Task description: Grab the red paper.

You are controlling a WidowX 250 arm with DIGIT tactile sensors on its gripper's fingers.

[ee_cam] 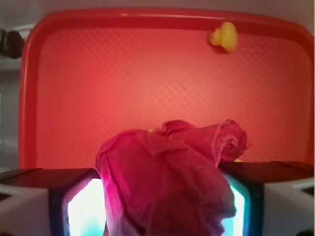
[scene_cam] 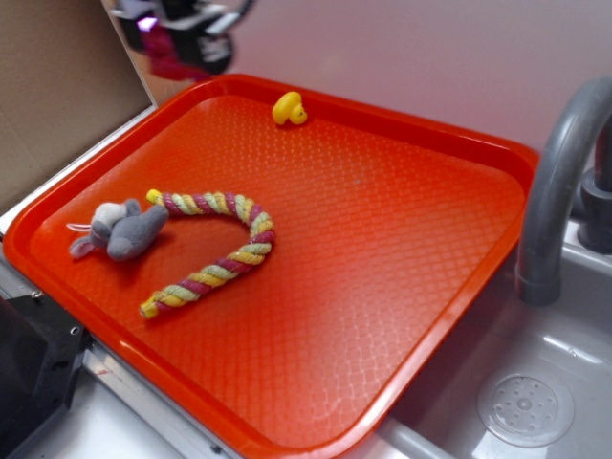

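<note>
The red paper [ee_cam: 170, 172] is a dark red, wrinkly ball held between my gripper's [ee_cam: 165, 204] two fingers; it fills the low middle of the wrist view. In the exterior view my gripper [scene_cam: 177, 43] is blurred at the top left, raised above the far left corner of the orange-red tray [scene_cam: 382, 249], with a dark red shape [scene_cam: 177, 65] in it that is the paper. The gripper is shut on the paper.
On the tray lie a yellow duck [scene_cam: 289, 108] near the far rim, also in the wrist view [ee_cam: 225, 36], a grey plush mouse [scene_cam: 120, 231] and a striped rope toy [scene_cam: 225, 247]. A grey faucet [scene_cam: 559, 182] and a sink [scene_cam: 526, 402] stand at the right.
</note>
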